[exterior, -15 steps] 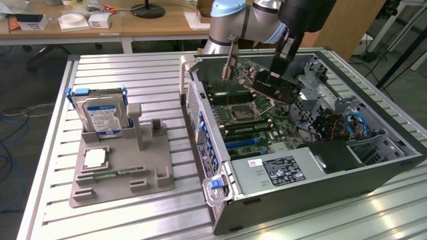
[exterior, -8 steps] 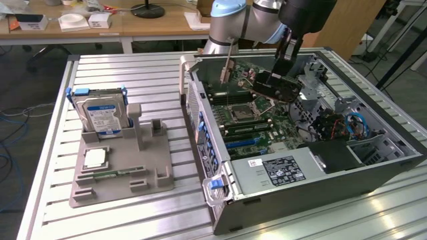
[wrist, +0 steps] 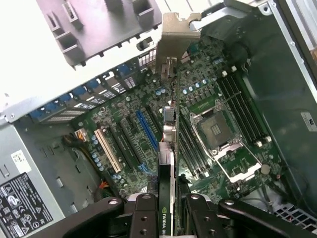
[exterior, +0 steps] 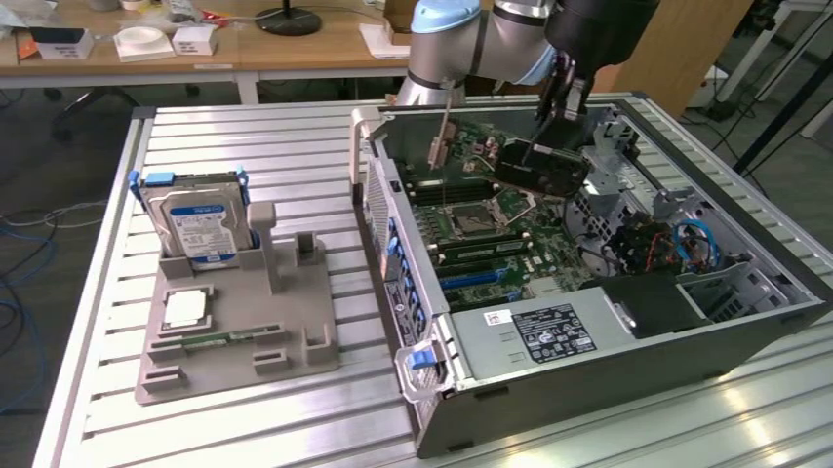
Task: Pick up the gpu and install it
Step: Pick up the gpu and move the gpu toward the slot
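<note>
While the gripper (wrist: 167, 206) hangs over the motherboard (wrist: 198, 94), its fingers (wrist: 146, 217) pinch the gpu (wrist: 167, 166), seemingly clear of the slots (wrist: 147, 130).

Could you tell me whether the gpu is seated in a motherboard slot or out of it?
Out. The tool holds the gpu clear above the motherboard, and the blue slot stands empty.

Far beyond the fingers (wrist: 143, 216), a wooden desk (exterior: 312, 47) spans the room's back, a black round base (exterior: 288, 19) on it. Beneath them a ribbed metal table (exterior: 248, 146) glints with light. Well aside, blue cables (exterior: 26, 255) trail over grey floor (exterior: 59, 180).
</note>
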Action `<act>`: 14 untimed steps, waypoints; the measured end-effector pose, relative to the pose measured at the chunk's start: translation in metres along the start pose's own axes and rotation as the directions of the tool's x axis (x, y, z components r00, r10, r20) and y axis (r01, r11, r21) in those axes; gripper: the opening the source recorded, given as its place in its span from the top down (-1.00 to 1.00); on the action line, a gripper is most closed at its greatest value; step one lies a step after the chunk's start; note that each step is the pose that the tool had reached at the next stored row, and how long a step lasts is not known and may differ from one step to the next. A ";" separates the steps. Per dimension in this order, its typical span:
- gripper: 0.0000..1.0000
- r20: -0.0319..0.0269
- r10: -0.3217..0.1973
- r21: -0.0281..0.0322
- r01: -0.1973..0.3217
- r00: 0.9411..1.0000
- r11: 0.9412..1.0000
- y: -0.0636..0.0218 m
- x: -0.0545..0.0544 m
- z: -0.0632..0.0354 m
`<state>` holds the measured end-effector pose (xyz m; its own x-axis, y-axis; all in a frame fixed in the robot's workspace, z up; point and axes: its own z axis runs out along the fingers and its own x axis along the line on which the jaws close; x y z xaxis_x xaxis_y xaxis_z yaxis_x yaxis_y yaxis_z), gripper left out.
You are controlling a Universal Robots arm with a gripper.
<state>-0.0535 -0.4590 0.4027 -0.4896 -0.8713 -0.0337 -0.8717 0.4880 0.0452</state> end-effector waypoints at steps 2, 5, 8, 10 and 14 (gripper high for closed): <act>0.48 -0.002 -0.035 -0.001 0.035 0.999 0.999 -0.0011 -0.001 0.0000; 0.48 -0.003 -0.072 -0.003 0.072 0.997 0.997 -0.0019 -0.001 0.0001; 0.48 -0.005 -0.111 -0.004 0.111 0.994 0.994 -0.0028 -0.002 0.0002; 0.48 -0.006 -0.136 -0.005 0.136 0.991 0.991 -0.0033 -0.002 0.0003; 0.48 -0.008 -0.190 -0.007 0.190 0.982 0.982 -0.0043 -0.002 0.0004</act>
<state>-0.0486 -0.4590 0.4022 -0.3150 -0.9485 -0.0338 -0.9485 0.3134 0.0452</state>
